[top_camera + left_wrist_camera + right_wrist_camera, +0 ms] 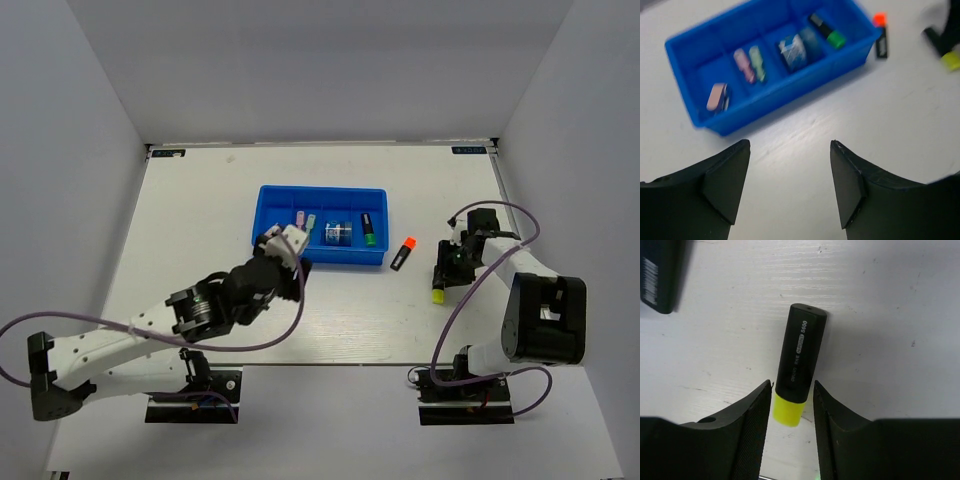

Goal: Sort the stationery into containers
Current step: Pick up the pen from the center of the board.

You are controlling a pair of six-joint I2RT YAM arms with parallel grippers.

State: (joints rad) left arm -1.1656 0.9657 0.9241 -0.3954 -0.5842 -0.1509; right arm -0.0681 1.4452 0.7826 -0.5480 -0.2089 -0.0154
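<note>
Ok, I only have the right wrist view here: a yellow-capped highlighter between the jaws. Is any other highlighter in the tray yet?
Observer: Yes, one. The green-capped highlighter lies alone in an end compartment of the blue tray.
Operator: And the black thing with a barcode in my top-left corner?
Observer: That looks like the orange-capped highlighter. It lies on the table just outside the tray's right end, not in any compartment.
</note>
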